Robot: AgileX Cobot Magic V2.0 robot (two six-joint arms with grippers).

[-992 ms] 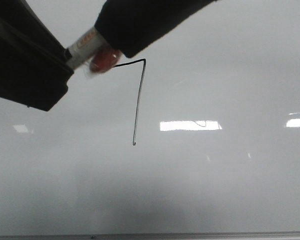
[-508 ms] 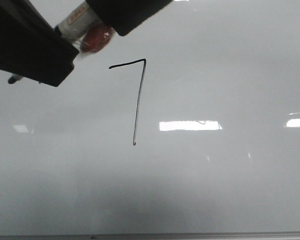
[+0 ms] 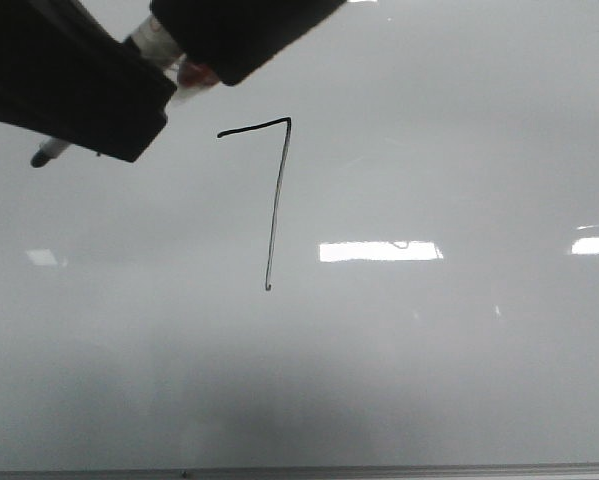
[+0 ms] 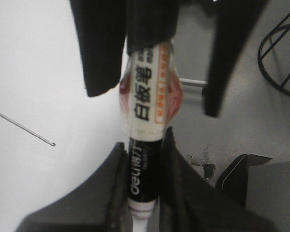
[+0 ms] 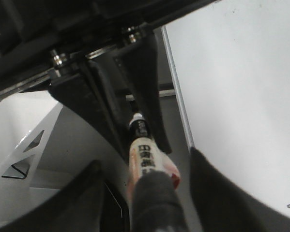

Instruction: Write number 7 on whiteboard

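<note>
1. Number 7 [image 3: 275, 190] sits upper-left of centre on the whiteboard [image 3: 429, 380]: a short top stroke rising slightly to the right, joined to a long near-vertical downstroke leaning a little left at its foot.
2. Long axis of the figure runs top to bottom; its foot ends in a small hook.
3. Marker [image 4: 145, 140] carries printed Chinese characters on a white band and "deli" in white on its black section.
4. Left gripper [image 4: 145, 193] is pinching the marker's black section between both fingers.
5. Right gripper [image 5: 145, 193]: its fingers lie either side of the marker's other end; whether they press it I cannot tell.
6. Front view: both dark grippers occupy the upper-left corner, marker tip [image 3: 41, 157] pointing down-left, clear of the figure.
7. Bright rectangular reflections lie across the board's middle.
</note>
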